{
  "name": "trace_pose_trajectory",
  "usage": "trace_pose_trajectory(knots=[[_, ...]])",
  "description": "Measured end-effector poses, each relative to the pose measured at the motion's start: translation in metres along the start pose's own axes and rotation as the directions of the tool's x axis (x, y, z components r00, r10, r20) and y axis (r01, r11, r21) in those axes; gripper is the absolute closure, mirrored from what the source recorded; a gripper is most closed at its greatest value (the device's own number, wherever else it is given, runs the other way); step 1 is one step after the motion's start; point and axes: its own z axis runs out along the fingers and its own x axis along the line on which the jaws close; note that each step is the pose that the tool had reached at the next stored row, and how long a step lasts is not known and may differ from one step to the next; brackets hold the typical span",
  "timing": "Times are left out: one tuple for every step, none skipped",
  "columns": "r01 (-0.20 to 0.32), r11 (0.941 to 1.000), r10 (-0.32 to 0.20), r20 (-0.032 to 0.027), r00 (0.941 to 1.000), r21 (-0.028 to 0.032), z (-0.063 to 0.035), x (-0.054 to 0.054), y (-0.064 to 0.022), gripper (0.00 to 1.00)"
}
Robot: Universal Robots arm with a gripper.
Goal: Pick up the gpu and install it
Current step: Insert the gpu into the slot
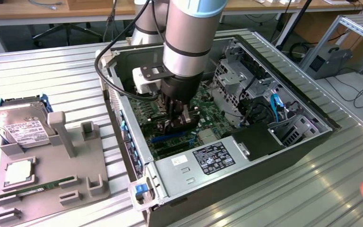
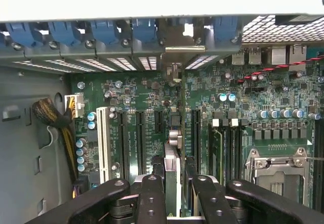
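Gripper (image 2: 172, 183) sits low inside the open computer case (image 1: 307, 142), fingers (image 2: 151, 198) clamped on the gpu (image 2: 172, 171), held edge-on over the motherboard (image 2: 243, 107) slots. Its silver bracket meets the rear slot opening. Hard drive (image 1: 17, 125) rests on the bench (image 1: 55, 75).

Gpu (image 2: 172, 168) upright between end effector (image 2: 172, 193) fingers, inside open computer case (image 1: 188, 177), above motherboard (image 2: 238, 113).

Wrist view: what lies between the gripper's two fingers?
The gpu, seen edge-on, stands between the two fingers, which clamp it from both sides above the motherboard. The wrist view shows this.
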Motion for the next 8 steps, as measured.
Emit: trace_pose_trajectory(knots=[[0.000, 1.0000, 0.000, 0.0001, 1.0000, 0.0000, 0.0003, -0.0013, 0.0000, 0.74], [0.000, 1.0000, 0.000, 0.0000, 1.0000, 0.0000, 0.0005, -0.0021, -0.0001, 0.74], [0.000, 1.0000, 0.000, 0.0001, 1.0000, 0.0001, 0.0008, -0.0025, -0.0001, 0.74], [0.000, 1.0000, 0.000, 0.0000, 1.0000, 0.0000, 0.0012, -0.0025, 0.0004, 0.74], [0.000, 1.0000, 0.000, 0.0000, 1.0000, 0.0000, 0.0016, -0.0026, 0.0012, 0.74], [0.000, 1.0000, 0.000, 0.0001, 1.0000, 0.0001, 0.0018, -0.0026, 0.0020, 0.74], [0.000, 1.0000, 0.000, 0.0000, 1.0000, 0.0000, 0.0019, -0.0026, 0.0023, 0.74], [0.000, 1.0000, 0.000, 0.0000, 1.0000, 0.0000, 0.0019, -0.0026, 0.0024, 0.74]])
